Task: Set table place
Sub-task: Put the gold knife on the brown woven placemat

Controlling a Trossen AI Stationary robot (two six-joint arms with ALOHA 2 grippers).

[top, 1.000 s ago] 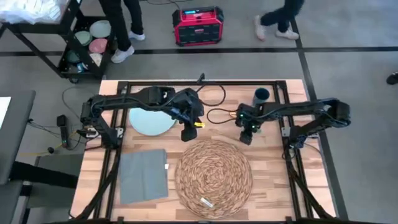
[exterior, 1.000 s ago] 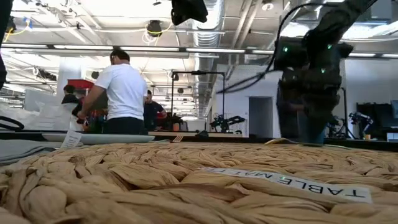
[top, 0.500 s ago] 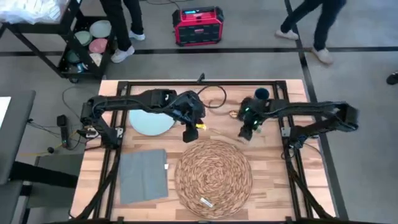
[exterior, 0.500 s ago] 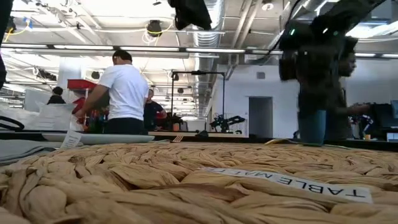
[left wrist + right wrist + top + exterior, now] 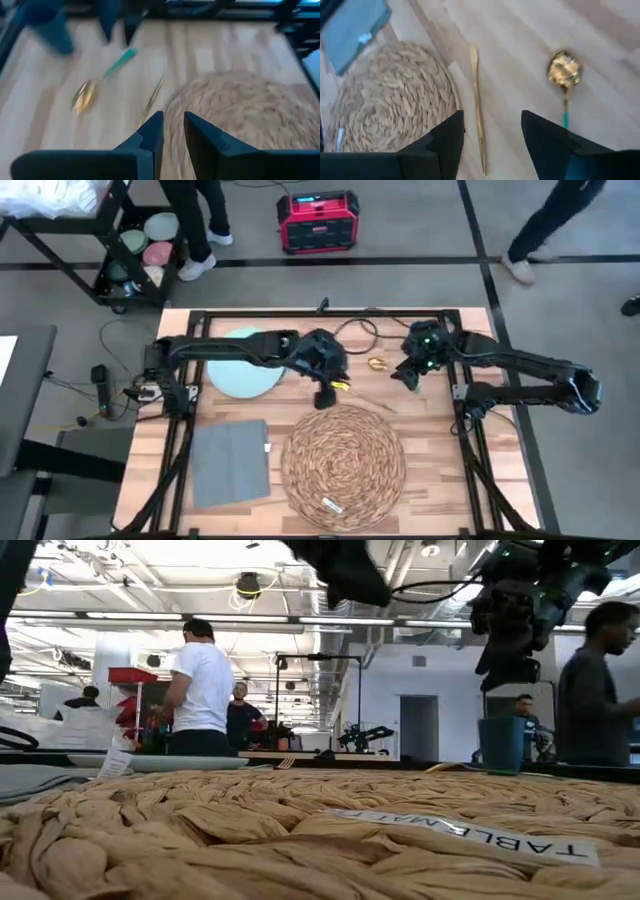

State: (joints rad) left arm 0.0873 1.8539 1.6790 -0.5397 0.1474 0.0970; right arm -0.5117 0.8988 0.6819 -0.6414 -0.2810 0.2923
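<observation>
The place, a round woven wicker mat [image 5: 343,465], lies flat on the near middle of the table [image 5: 440,480]. My left gripper [image 5: 325,396] hovers over the mat's far edge [image 5: 240,110], open by a narrow gap with nothing between its fingers. My right gripper [image 5: 408,376] hangs wide open above the bare wood, over a gold spoon with a green handle [image 5: 563,70] and a thin gold utensil [image 5: 476,100]. In the low view the right gripper [image 5: 510,640] is well above a blue cup [image 5: 500,743].
A pale-blue plate [image 5: 240,368] lies at the far left and a grey napkin [image 5: 230,462] at the near left. A black rail frame [image 5: 470,440] edges the table. People walk and stand beyond the far edge, by a red box [image 5: 318,220].
My left gripper has moved toward the table's right edge, along the mat's far rim. My right gripper has risen and gone toward the far right, and now covers the cup in the high view. People behind the table have walked on.
</observation>
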